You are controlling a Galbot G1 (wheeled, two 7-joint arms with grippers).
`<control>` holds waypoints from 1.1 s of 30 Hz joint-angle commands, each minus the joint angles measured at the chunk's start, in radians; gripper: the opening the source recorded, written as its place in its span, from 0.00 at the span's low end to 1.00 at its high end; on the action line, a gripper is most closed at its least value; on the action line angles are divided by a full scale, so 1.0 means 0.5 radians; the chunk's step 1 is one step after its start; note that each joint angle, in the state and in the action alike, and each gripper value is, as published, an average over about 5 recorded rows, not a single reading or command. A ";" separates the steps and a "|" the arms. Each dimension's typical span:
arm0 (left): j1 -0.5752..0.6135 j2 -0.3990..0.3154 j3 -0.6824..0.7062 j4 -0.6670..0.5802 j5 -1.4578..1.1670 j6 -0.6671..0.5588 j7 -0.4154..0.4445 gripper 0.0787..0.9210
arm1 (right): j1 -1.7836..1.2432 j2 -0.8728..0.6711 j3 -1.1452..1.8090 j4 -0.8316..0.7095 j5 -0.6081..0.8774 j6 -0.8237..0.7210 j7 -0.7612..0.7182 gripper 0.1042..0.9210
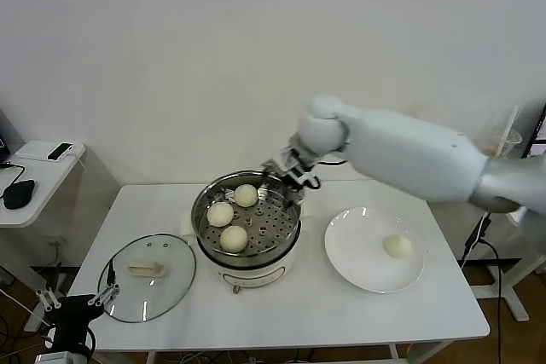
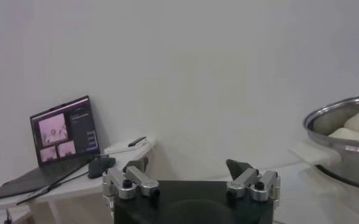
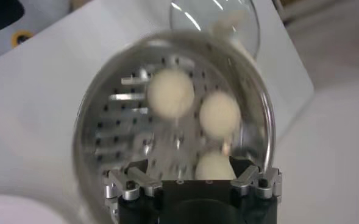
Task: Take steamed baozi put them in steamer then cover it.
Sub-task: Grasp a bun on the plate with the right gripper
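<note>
Over the steamer's [image 1: 247, 221] far rim, right gripper [image 1: 288, 168] hovering with fingers spread and nothing held — three steamed baozi [image 1: 234, 237] already on the perforated tray, the fourth baozi [image 1: 397, 246] alone on the white plate [image 1: 350, 262] at the right. Cover [image 1: 148, 275] lying flat on the table [image 1: 341, 317], near left of the pot. Left gripper [image 1: 75, 307] parked low off the near-left table corner, jaws apart, empty. Risks from here: clipping the steel rim while pulling back toward the plate; squashing or rolling the soft last bun with a poor pinch — or dropping it short of the tray; glass lid seated crooked.
</note>
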 commanded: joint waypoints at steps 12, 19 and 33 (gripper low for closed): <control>-0.033 0.046 0.039 0.021 -0.005 0.024 0.013 0.88 | -0.891 -1.207 0.650 0.162 -0.325 -0.271 -0.107 0.88; -0.039 0.037 0.046 0.027 0.003 0.033 0.013 0.88 | -1.241 -1.168 0.948 0.069 -0.472 -0.222 -0.118 0.88; -0.002 0.037 0.006 0.016 -0.001 0.032 0.014 0.88 | -1.400 -0.784 1.119 -0.326 -0.657 -0.134 -0.056 0.88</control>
